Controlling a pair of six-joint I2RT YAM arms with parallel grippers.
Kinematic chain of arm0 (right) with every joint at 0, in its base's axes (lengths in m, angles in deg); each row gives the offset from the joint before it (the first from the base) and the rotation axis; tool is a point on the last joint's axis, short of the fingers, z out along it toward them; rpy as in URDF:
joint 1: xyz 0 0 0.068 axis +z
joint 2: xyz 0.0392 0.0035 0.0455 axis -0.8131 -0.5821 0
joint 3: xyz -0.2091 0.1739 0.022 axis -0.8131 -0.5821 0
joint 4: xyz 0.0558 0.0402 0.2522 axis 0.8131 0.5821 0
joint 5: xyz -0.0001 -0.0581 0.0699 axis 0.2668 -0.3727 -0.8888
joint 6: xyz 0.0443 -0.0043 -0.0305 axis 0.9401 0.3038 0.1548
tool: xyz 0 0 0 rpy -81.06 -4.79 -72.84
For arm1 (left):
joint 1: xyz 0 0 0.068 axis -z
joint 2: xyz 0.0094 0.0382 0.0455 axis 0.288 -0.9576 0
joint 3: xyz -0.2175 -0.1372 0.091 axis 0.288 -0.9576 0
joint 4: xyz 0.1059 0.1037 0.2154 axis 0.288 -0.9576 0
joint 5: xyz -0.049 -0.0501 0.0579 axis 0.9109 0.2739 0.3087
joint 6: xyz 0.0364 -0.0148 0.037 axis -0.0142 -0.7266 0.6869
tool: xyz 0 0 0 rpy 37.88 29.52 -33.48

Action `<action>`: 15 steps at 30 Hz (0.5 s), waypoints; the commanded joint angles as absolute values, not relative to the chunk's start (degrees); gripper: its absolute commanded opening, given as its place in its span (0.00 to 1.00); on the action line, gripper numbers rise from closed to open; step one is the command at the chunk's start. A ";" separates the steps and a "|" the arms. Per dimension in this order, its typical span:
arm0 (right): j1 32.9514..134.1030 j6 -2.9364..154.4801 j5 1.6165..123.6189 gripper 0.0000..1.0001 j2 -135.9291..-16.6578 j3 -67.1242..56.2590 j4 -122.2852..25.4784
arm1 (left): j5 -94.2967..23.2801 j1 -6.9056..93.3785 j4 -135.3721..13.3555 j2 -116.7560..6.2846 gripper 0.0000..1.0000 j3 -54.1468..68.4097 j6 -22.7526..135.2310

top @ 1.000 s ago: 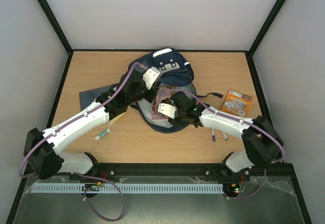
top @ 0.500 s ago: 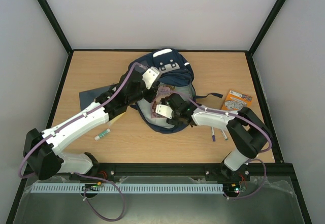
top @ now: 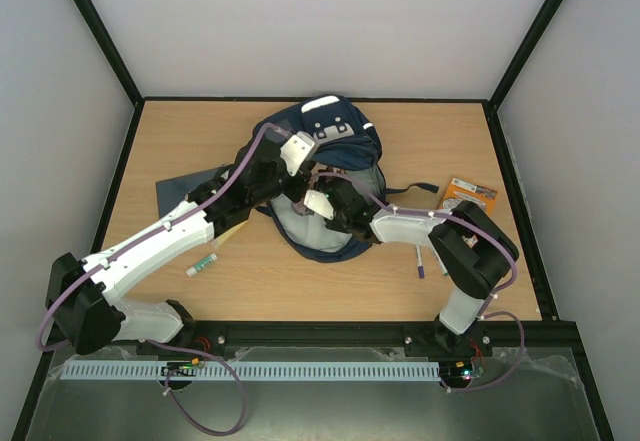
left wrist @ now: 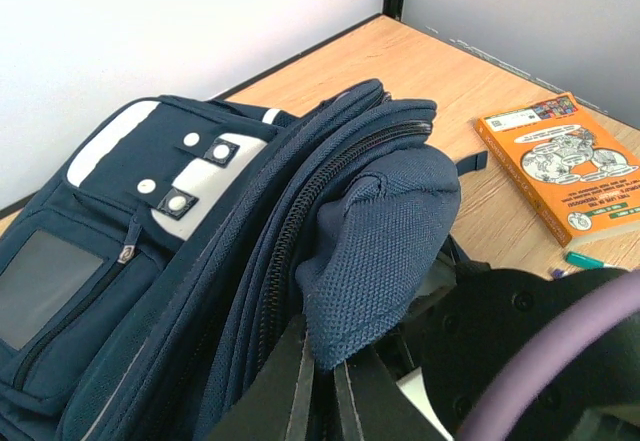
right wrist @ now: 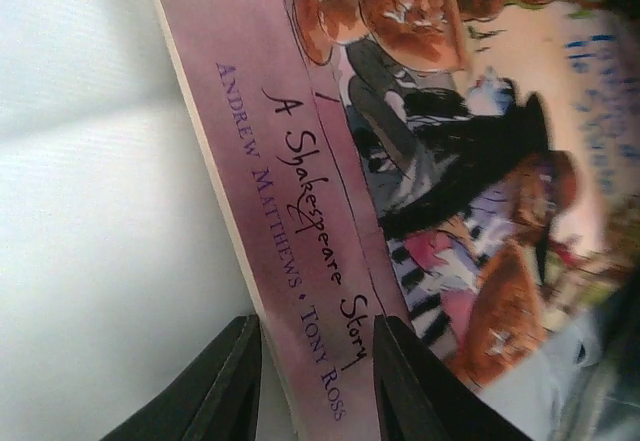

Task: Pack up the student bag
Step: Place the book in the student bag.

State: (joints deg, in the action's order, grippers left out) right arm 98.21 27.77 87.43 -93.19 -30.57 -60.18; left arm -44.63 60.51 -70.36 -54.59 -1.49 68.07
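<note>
You are putting the book (right wrist: 450, 161) into the student bag (top: 340, 131) at the far middle of the tabletop (top: 200, 141): your left hand (left wrist: 322, 366) pinches its flap up and your right hand (right wrist: 315, 331) grips the book's spine (next, I think, push it deeper and let go).

The left arm (top: 160, 236) stretches forward and rightward, its left fingers (left wrist: 290, 391) pinched together on a fold of the navy-blue fabric backpack (left wrist: 150, 261). The right arm (top: 415, 226) bends sharply at the elbow and reaches leftward, its right fingers (right wrist: 225, 381) clamping a pink-spined paperback book (right wrist: 300, 211).
</note>
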 commanded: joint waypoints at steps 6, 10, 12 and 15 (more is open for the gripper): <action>94.35 16.36 88.63 0.30 -92.31 -32.17 -63.88 | -43.41 60.95 -64.78 -52.04 0.02 -0.45 67.86; 92.28 13.58 89.32 0.29 -91.85 -33.20 -65.77 | -43.27 60.93 -64.79 -51.85 0.02 -0.44 67.82; 91.69 15.38 88.71 0.28 -92.33 -31.70 -65.01 | -43.16 60.93 -64.86 -51.73 0.02 -0.43 67.82; 91.67 18.34 88.68 0.26 -93.55 -30.15 -65.85 | -43.36 60.95 -64.87 -51.65 0.02 -0.44 67.77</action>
